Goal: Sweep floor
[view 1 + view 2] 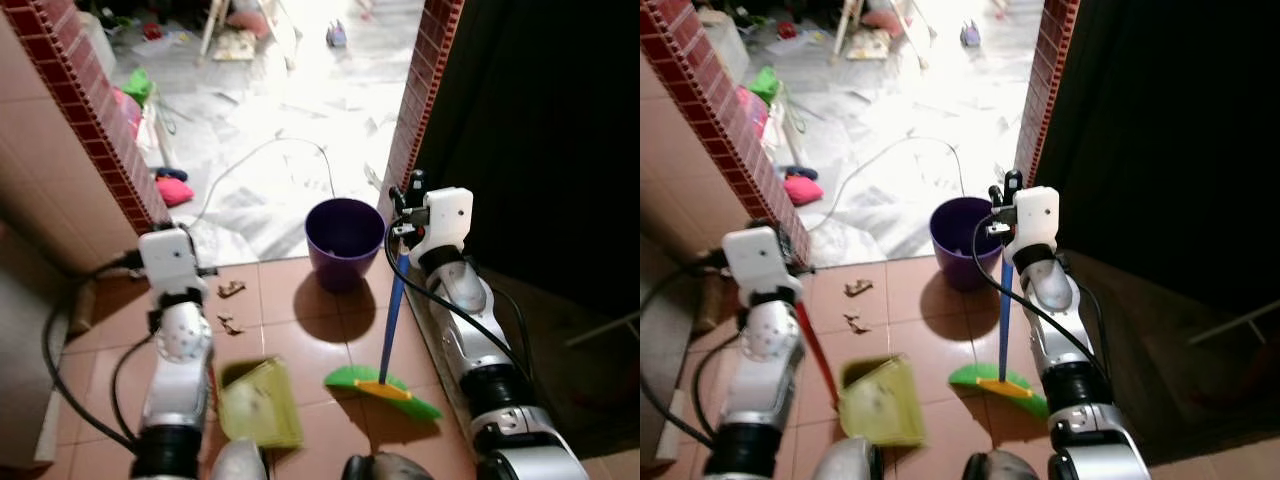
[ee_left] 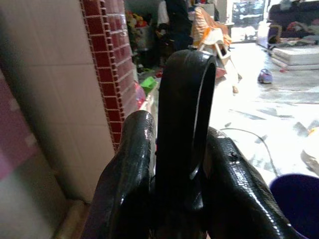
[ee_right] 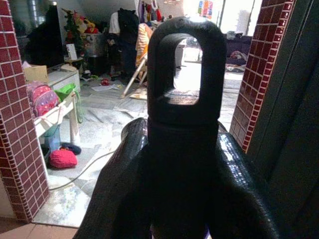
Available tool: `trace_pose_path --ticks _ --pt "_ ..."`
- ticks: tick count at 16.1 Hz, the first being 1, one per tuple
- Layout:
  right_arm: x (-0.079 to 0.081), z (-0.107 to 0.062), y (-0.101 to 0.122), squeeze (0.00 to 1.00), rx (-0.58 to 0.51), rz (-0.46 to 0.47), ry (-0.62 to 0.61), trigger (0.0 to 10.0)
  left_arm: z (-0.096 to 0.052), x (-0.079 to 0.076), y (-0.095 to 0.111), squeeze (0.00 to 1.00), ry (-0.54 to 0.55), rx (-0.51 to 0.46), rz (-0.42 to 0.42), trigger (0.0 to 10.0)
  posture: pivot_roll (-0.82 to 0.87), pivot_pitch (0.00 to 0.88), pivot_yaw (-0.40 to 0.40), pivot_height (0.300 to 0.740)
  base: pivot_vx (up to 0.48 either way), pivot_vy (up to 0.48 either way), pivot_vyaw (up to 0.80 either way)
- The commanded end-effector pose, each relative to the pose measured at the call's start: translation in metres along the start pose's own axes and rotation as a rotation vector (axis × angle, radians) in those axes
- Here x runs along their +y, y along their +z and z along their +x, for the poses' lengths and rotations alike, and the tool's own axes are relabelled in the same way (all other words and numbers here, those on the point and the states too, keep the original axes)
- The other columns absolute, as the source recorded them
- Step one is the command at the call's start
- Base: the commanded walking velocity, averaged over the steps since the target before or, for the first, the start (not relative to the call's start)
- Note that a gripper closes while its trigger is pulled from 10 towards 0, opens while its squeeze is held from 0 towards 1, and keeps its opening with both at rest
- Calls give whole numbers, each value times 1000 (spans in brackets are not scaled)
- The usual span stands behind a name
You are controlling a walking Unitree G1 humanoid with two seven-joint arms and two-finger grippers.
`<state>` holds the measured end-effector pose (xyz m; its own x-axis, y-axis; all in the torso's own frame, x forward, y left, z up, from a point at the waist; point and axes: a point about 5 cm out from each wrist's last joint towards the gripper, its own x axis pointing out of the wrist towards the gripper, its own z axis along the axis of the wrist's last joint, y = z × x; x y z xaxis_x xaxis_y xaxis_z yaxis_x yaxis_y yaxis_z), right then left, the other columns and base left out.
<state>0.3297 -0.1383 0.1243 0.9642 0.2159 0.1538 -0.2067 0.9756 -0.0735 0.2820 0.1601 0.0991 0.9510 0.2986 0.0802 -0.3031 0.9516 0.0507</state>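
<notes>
Two tools are in my grip. My left gripper [image 2: 174, 164] pinches the black looped end of the red handle [image 1: 816, 357] of one yellow-green plastic dustpan [image 1: 260, 403], which sits flat on the terracotta floor tiles [image 1: 290, 335] nearest me. My right gripper [image 3: 182, 164] is clamped on the black looped top of one broom, its blue pole [image 1: 393, 320] upright and its green bristle head [image 1: 383, 389] resting on the tiles just beside the pan.

Beyond the pan lie two small brownish scraps of debris [image 1: 231, 289], one just nearer me than the other. To do this well, I judge I should lift the broom head past the scraps and draw it back in short strokes towards the pan's mouth, tilting the pan's lip down against the tile.

Farther on stands one purple plastic bucket [image 1: 344, 241] at the doorway, between two red-brick pillars [image 1: 95, 110].
</notes>
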Motion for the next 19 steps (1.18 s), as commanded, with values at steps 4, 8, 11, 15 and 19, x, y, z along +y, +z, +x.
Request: trace_pose_path --ticks 4,8,11,15,19 --pt "1 -5 2 0 -11 12 3 10000 3 -5 13 0 -27 -39 -24 10000 -40 0 15 740 0 442 0" --pt "6 -6 7 0 -41 -6 22 10000 8 -6 20 0 -27 -54 -25 10000 -45 0 31 740 0 480 0" --pt "8 -8 4 0 -34 -4 22 10000 9 -10 21 0 -60 -49 -37 10000 -42 0 38 740 0 480 0" --pt "7 -11 3 0 -29 -12 33 10000 12 -6 24 0 -63 -56 -29 10000 -38 0 38 740 0 480 0" --pt "9 -9 5 0 -34 -19 43 10000 13 -7 25 0 -69 -59 -24 10000 -36 0 36 740 0 480 231"
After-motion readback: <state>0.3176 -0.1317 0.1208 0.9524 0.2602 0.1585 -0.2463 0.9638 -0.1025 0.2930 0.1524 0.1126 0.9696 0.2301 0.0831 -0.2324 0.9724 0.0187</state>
